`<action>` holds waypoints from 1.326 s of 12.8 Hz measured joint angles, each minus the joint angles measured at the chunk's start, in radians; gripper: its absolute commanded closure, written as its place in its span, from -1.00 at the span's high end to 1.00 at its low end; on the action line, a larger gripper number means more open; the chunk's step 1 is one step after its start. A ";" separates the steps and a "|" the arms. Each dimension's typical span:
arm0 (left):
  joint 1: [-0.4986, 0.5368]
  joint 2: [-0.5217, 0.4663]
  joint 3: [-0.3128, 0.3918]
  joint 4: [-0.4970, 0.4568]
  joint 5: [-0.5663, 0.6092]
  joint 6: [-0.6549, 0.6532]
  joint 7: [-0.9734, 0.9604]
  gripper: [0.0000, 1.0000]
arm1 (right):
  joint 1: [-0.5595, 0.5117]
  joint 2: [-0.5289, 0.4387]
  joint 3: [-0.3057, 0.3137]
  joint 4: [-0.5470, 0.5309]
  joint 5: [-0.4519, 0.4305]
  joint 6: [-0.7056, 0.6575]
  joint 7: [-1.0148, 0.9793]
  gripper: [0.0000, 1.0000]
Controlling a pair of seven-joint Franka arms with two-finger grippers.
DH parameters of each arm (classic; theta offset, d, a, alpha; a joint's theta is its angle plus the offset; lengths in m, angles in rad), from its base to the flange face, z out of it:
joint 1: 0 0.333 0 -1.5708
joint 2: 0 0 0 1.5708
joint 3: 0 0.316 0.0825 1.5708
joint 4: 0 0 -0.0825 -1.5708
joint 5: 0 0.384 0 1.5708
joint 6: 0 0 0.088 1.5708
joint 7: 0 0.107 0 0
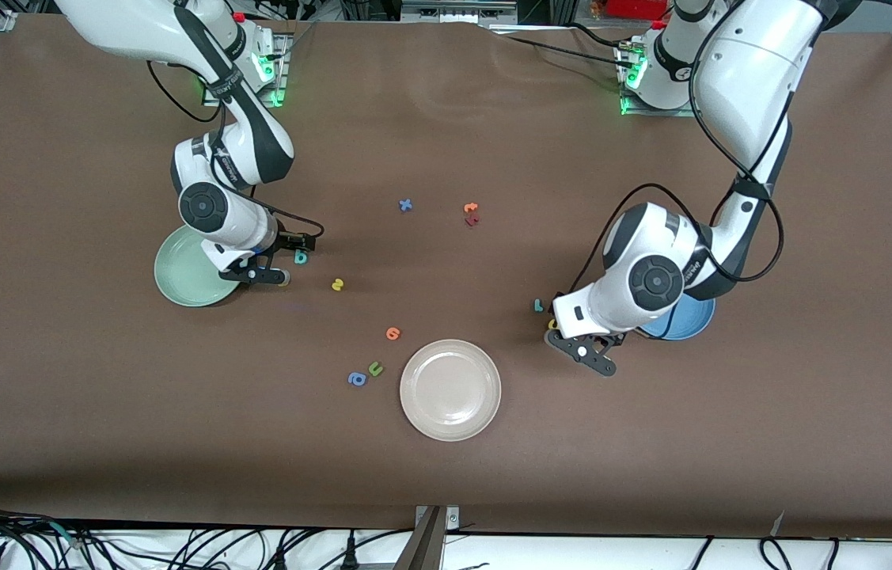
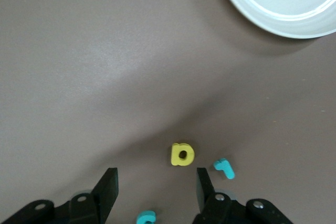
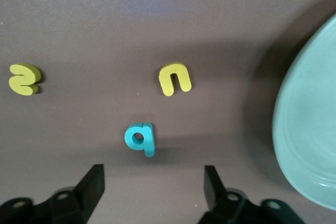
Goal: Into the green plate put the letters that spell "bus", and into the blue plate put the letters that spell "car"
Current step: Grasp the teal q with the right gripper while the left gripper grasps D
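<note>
Two claws agape, empty; left claw over yellow "a"; right claw over teal "b"

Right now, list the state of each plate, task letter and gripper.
Pale green plate: empty.
Blue plate: nothing seen in it.
Cream plate: empty.
Teal foam b: flat on table.
Yellow foam a: flat on table.
Left gripper: open, empty.
Right gripper: open, empty.
</note>
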 measured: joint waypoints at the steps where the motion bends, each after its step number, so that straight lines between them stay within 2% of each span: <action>1: 0.002 0.012 0.000 0.000 0.000 0.009 0.006 0.07 | 0.000 0.009 0.000 0.000 0.000 0.019 0.002 0.52; 5: -0.011 0.061 -0.004 -0.001 0.000 0.058 0.011 0.06 | 0.000 0.043 0.010 0.000 0.000 0.069 0.004 0.38; 6: -0.014 0.072 -0.004 -0.001 0.000 0.064 0.011 0.06 | 0.000 0.047 0.012 0.000 0.000 0.072 0.004 0.23; 7: -0.018 0.082 -0.004 -0.002 0.000 0.071 0.011 0.06 | 0.000 0.049 0.013 0.000 0.000 0.073 0.004 0.16; 14: -0.040 0.099 -0.005 -0.011 0.037 0.082 0.010 0.06 | 0.000 0.064 0.013 0.000 0.000 0.097 0.005 0.16; 15: -0.040 0.100 -0.004 -0.013 0.037 0.083 0.010 0.06 | 0.000 0.068 0.013 0.000 0.000 0.103 0.005 0.09; 16: -0.040 0.100 -0.004 -0.013 0.038 0.083 0.010 0.05 | 0.000 0.072 0.013 0.000 0.000 0.107 0.004 -0.16; 17: -0.040 0.100 -0.004 -0.013 0.038 0.083 0.010 -0.02 | 0.000 0.074 0.013 0.000 0.000 0.108 0.004 -0.32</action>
